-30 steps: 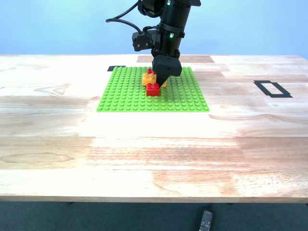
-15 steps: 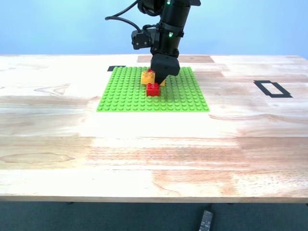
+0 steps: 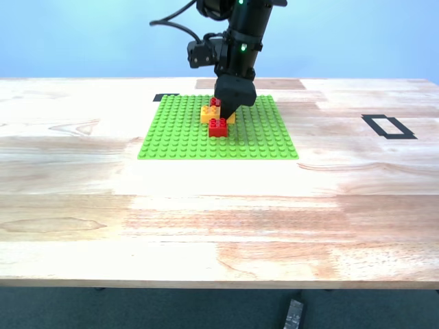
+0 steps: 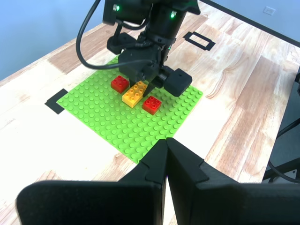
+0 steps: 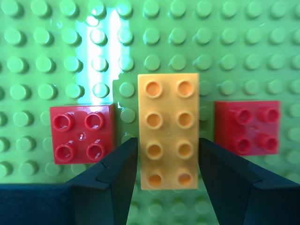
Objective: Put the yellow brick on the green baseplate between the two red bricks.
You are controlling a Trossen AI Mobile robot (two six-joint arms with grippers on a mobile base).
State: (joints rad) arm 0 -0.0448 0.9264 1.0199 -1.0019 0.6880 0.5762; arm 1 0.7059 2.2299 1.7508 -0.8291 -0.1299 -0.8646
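Second wrist view: my second gripper (image 5: 167,187) fingers straddle yellow brick (image 5: 168,131), narrow gaps; my first gripper (image 4: 166,164) fingers closed.

Robot lab setup, plain blue backdrop (image 3: 82,34), wooden worktable (image 3: 206,219), black tape markers (image 3: 388,126)

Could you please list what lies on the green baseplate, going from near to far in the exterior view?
Near red brick → yellow brick, with my second pincer around it → far red brick, all on the green baseplate.
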